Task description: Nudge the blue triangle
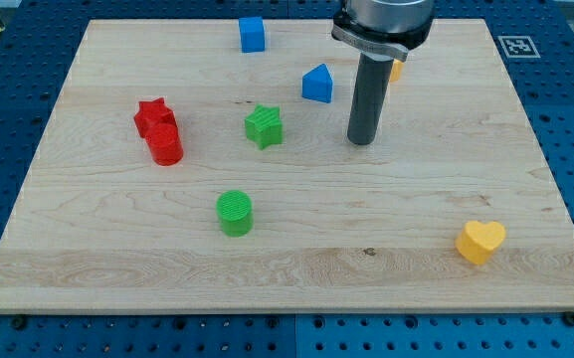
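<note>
The blue triangle (pixel 317 84) lies on the wooden board near the view's top, right of centre. My tip (pixel 361 140) rests on the board to the right of and below the triangle, a short gap apart from it. The dark rod rises from the tip to the arm's head at the view's top.
A blue cube (pixel 252 34) sits at the top. A green star (pixel 264 126) lies left of my tip. A red star (pixel 153 115) touches a red cylinder (pixel 165 144) at left. A green cylinder (pixel 234 213) is lower centre. A yellow heart (pixel 480 241) is lower right. A yellow block (pixel 396 70) peeks from behind the rod.
</note>
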`<state>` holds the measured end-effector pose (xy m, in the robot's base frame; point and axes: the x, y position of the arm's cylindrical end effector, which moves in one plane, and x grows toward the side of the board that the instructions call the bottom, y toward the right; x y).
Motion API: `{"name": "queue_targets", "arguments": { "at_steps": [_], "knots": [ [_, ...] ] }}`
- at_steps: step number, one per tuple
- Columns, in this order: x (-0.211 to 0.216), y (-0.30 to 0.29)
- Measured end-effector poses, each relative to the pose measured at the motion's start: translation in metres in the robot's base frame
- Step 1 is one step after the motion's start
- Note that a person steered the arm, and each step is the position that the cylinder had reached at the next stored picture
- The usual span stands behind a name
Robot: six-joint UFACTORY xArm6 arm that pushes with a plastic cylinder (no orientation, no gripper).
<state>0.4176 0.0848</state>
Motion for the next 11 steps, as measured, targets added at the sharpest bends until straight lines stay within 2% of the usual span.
{"name": "queue_targets", "arguments": {
  "at_steps": [2,4,5,6,11],
  "knots": [
    [-0.059,-0.022],
    [-0.077,-0.001],
    [-0.1,-0.022],
    [-0.098,-0.047],
    [-0.091,-0.04]
  ]
}}
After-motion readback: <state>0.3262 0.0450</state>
